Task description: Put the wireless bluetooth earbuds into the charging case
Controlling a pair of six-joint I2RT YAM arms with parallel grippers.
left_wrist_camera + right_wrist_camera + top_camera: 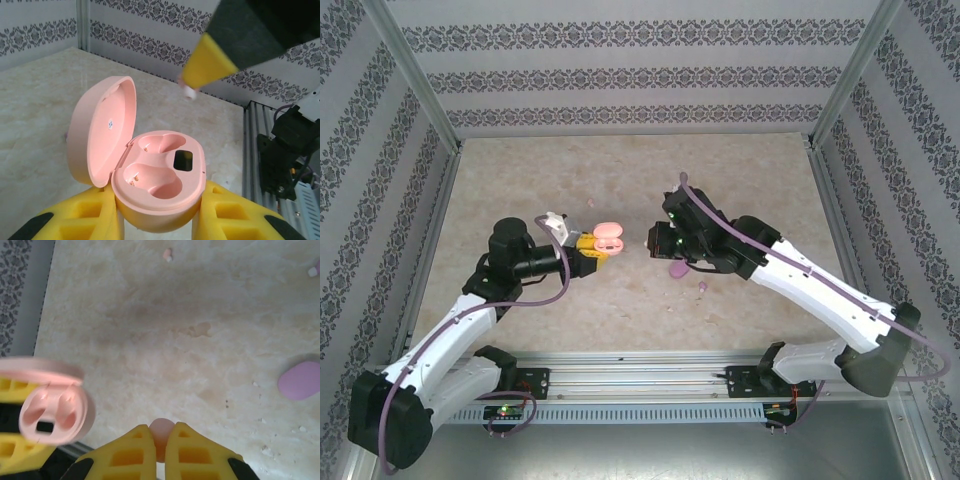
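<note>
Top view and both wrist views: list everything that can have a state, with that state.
Pink case: lid open, both sockets empty.
Left gripper: shut on the pink case.
Right gripper: shut on the pink earbud.
Pink earbud: pinched between the fingers, not yet in a socket.
Purple case: closed, lying on the table.
Spare pink earbud: loose on the table.
Purple earbud: loose on the table.

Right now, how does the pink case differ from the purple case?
The pink case is open, lid hinged back, both sockets empty; the purple case looks shut. The pink case sits between the left fingers; the purple case lies free on the table. Both are smooth rounded ovals.
</note>
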